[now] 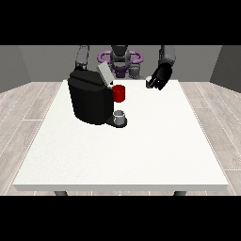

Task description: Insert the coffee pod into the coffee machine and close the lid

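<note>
Coffee pod (149, 81) pinched in hand at view's right (160, 76), above table's (141, 150) far edge; coffee machine (89, 99) lid (104, 74) up. Other hand hidden behind machine.

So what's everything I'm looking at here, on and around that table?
table: one, white, fills the middle of the view
coffee machine: one, black, on the table's far left part
lid: one, grey, raised at the machine's top
red part: one, on the machine's front
cup: one, grey, on the machine's base under the red part
coffee pod: one, pale, at the hand at the view's right
hand at the view's right: one, black, fingers curled round the pod
other hand: hidden behind the machine
</note>
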You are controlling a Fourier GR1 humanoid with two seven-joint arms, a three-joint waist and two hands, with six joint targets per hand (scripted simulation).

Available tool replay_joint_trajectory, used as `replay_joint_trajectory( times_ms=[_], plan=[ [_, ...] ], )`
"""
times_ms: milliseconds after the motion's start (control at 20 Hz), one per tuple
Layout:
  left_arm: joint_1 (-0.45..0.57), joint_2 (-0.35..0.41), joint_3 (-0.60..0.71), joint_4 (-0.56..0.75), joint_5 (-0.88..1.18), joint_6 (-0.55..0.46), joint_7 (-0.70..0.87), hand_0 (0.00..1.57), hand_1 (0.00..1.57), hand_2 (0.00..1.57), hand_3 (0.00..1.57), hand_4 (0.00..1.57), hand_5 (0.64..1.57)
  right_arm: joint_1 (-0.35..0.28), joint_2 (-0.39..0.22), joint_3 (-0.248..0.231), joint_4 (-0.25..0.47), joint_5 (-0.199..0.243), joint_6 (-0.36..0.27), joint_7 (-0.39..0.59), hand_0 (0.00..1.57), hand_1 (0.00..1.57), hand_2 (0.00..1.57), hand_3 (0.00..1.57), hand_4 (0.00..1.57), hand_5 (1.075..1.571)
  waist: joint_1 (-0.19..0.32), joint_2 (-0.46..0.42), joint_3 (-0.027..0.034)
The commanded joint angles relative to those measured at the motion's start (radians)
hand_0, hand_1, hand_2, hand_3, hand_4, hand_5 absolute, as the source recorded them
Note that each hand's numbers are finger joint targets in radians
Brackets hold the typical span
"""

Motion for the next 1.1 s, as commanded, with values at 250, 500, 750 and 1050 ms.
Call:
replay_joint_trajectory(
  times_ms=[250, 500, 750, 1050],
  plan=[
    [-0.11, -0.027, 0.043, -0.013, -0.003, -0.066, 0.11, 1.33, 1.33, 1.35, 1.32, 0.59, 1.571, -0.01, 0.033, 0.057, -0.058, 0.026, 0.005, 0.06, 0.0, 0.0, 0.0, 0.0, 0.0, 1.571, -0.065, -0.035, -0.0004],
    [-0.216, -0.067, 0.09, -0.049, 0.063, -0.161, 0.156, 1.38, 1.38, 1.4, 1.38, 0.52, 1.571, -0.051, 0.032, -0.001, -0.002, -0.011, -0.007, -0.022, 0.0, 0.0, 0.0, 0.0, 0.0, 1.571, -0.049, -0.014, 0.0001],
    [-0.253, -0.046, 0.135, -0.025, 0.071, -0.158, 0.211, 1.2, 1.2, 1.24, 1.26, 0.49, 1.571, -0.028, 0.01, 0.002, -0.074, -0.028, 0.033, 0.031, 0.0, 0.0, 0.0, 0.0, 0.0, 1.571, -0.107, -0.031, -0.0002],
    [-0.385, -0.01, 0.141, -0.033, 0.043, -0.135, 0.225, 1.16, 1.16, 1.25, 1.27, 0.48, 1.571, -0.127, -0.025, -0.038, -0.056, -0.026, 0.024, -0.04, 0.0, 0.0, 0.0, 0.0, 0.0, 1.571, -0.131, 0.108, 0.0002]
  ],
)
